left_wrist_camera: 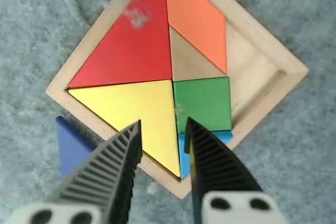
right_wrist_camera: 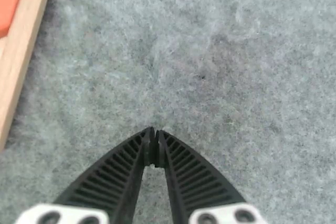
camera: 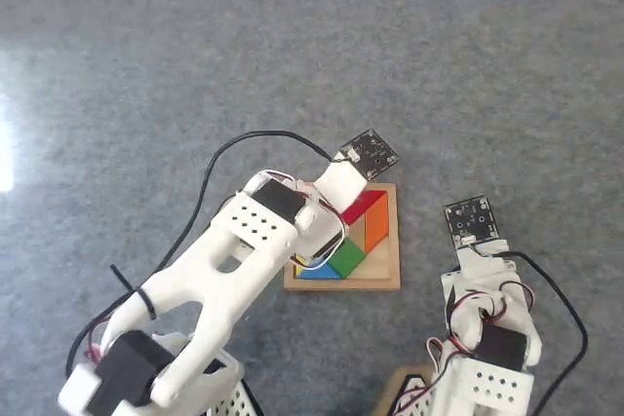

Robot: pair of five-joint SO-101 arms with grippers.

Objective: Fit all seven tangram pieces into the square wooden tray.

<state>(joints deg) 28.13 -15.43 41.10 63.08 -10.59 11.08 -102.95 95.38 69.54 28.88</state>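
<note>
The square wooden tray (left_wrist_camera: 273,85) holds a red triangle (left_wrist_camera: 131,43), an orange parallelogram (left_wrist_camera: 197,17), a tan triangle (left_wrist_camera: 189,61), a green square (left_wrist_camera: 202,103), a yellow triangle (left_wrist_camera: 131,111) and a light blue piece (left_wrist_camera: 223,136) at its edge. A dark blue triangle (left_wrist_camera: 71,148) lies on the felt just outside the tray. My left gripper (left_wrist_camera: 163,124) hovers open over the yellow triangle's corner, holding nothing. My right gripper (right_wrist_camera: 153,134) is shut and empty over bare felt, beside the tray's rim (right_wrist_camera: 18,61). In the high view the tray (camera: 390,283) lies under the left arm.
Grey felt covers the whole table (camera: 146,75). The left arm's body (camera: 234,250) overhangs the tray's near-left side. The right arm (camera: 487,338) sits to the right of the tray. Part of the tray floor (left_wrist_camera: 252,64) is bare.
</note>
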